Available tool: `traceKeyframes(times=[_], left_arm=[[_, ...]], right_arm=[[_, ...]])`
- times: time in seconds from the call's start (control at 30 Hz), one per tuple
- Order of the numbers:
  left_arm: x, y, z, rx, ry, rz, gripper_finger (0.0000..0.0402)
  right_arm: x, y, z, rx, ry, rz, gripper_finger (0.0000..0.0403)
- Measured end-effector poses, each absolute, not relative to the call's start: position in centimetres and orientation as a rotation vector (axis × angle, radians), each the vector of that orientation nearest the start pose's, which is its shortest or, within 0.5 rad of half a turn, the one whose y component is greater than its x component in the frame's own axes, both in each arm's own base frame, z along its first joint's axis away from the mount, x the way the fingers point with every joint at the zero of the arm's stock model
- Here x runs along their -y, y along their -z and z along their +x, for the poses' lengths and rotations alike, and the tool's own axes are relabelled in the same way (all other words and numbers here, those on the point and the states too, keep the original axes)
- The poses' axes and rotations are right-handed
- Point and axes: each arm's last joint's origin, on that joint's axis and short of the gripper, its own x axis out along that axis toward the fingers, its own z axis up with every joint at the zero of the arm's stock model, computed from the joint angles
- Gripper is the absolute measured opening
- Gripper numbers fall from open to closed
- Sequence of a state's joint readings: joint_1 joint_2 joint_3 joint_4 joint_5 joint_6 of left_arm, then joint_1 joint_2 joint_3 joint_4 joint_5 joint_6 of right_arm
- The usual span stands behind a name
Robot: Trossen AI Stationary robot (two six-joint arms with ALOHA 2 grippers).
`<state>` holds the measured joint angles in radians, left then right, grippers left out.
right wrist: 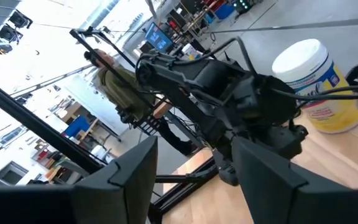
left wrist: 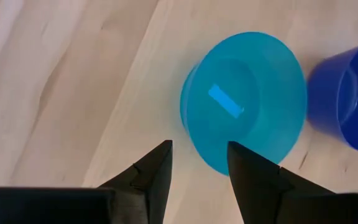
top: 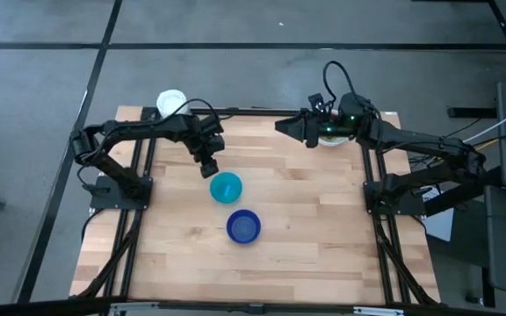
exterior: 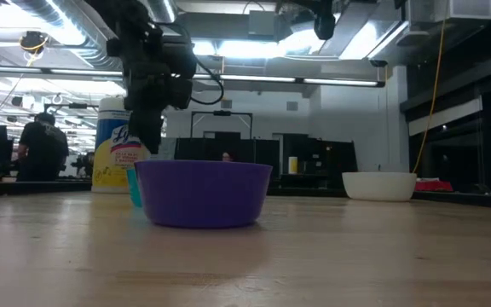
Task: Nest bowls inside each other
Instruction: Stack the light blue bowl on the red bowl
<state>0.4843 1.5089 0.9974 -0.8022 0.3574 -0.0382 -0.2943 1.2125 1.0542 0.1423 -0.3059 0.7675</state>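
Observation:
A teal bowl [top: 226, 187] stands on the wooden table, with a dark blue bowl [top: 243, 226] just nearer the front edge. In the low view the dark blue bowl [exterior: 203, 192] hides most of the teal bowl [exterior: 133, 184]. A white bowl [exterior: 379, 185] sits at the far right, mostly under my right arm in the high view. My left gripper [left wrist: 201, 152] is open and slants down over the teal bowl's [left wrist: 247, 99] far-left rim. My right gripper [top: 284, 125] is open and level, high above the table's far side, holding nothing.
A white-lidded jar with a yellow label [exterior: 118, 145] stands at the table's far left corner, behind my left arm. Bare wood [top: 323, 237] lies to the right of and in front of the two bowls. A person [right wrist: 120, 93] stands in the room beyond the table.

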Motion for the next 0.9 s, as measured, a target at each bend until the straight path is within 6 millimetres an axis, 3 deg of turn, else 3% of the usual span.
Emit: traceKeyframes(times=[0.67,0.9], left_arm=[[-11.8,-16.8,25.5,-1.262,-0.103,-0.647,0.0151],[-11.3,-16.5,26.5,-1.218,-0.066,-0.655,0.0151]], right_arm=[[6.5,-37.4,26.7,0.018,-0.018,0.776,0.0210],[6.5,-37.4,26.7,0.020,-0.019,0.775,0.0219]])
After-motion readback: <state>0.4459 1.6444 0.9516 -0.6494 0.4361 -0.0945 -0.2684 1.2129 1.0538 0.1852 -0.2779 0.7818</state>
